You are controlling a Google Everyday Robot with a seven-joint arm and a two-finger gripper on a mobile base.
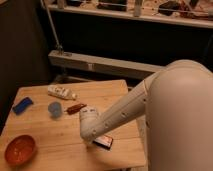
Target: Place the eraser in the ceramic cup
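Observation:
The eraser (106, 141), a flat black block with a white label, lies on the wooden table (55, 135) near its front right edge, partly hidden under my arm. The ceramic cup (55, 109), small and pale light blue, stands upright left of the table's middle, well left of the eraser. My gripper (96, 141) is at the end of the white arm, just left of the eraser and mostly hidden behind the wrist (90, 125).
An orange-red bowl (19, 149) sits at the front left corner. A bright-blue flat piece (22, 105) lies at the left edge. A white bottle (61, 92) lies at the back, a reddish-brown oblong thing (76, 107) right of the cup. A metal rail (100, 62) runs behind.

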